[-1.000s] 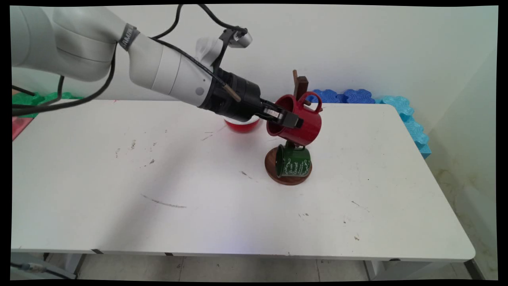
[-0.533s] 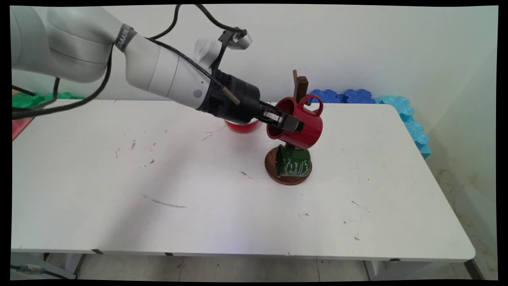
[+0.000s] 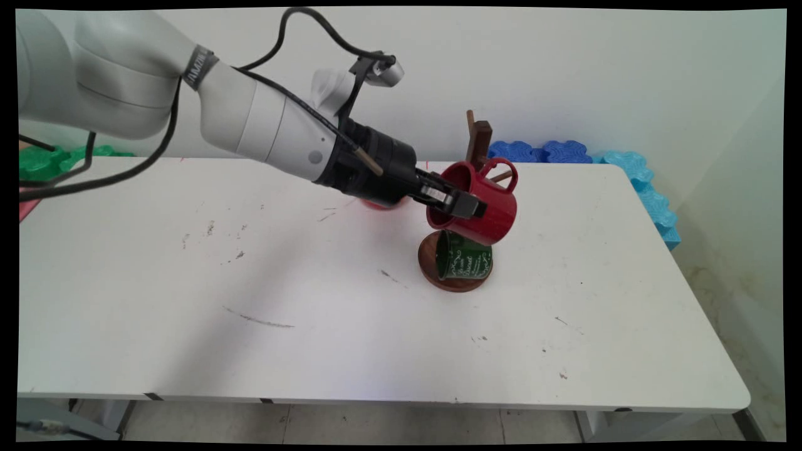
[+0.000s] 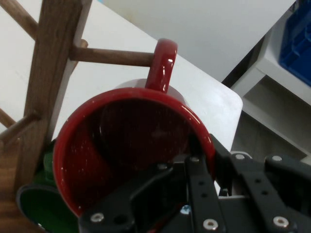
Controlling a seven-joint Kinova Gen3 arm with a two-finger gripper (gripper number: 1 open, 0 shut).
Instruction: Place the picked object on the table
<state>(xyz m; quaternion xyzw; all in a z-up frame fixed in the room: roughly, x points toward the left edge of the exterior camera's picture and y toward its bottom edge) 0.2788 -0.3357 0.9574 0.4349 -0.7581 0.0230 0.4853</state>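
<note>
One camera stands above the near side of my scuffed white table (image 3: 351,326), looking down across it toward the wall. The other rides on my hand, looking close along my fingers. Both show the glossy red mug (image 3: 479,203) (image 4: 131,145) and the brown wooden peg rack (image 3: 479,141) (image 4: 53,73)

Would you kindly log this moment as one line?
gripper: shut on red mug rim | handle at wooden mug tree peg | green mug below

Tilted red mug (image 3: 476,203), handle on peg (image 4: 109,57)
</note>
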